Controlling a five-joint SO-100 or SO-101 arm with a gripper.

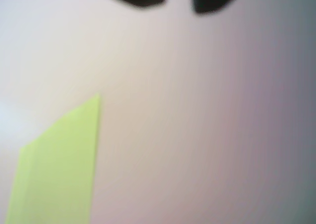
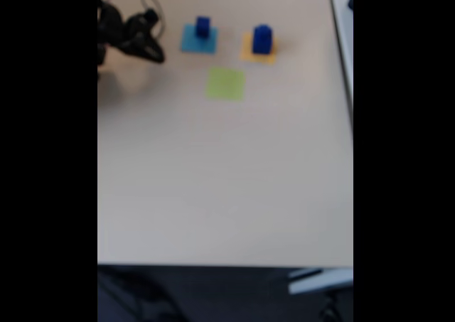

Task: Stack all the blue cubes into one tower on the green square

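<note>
Two blue cubes [image 2: 202, 27] [image 2: 261, 39] sat unstacked, the green square [image 2: 226, 83] bare, the gripper [image 1: 177, 1] parted, empty.

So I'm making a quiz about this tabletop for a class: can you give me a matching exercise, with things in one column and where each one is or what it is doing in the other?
Going by the fixed view.
Things:
1. smaller blue cube
2. larger blue cube
3. green square
4. tool

Places or states:
A. bare, nothing on it
B. on the light-blue square
C. left of all the squares, holding nothing
D. on the orange-yellow square

Pairs: 1-B, 2-D, 3-A, 4-C
</note>
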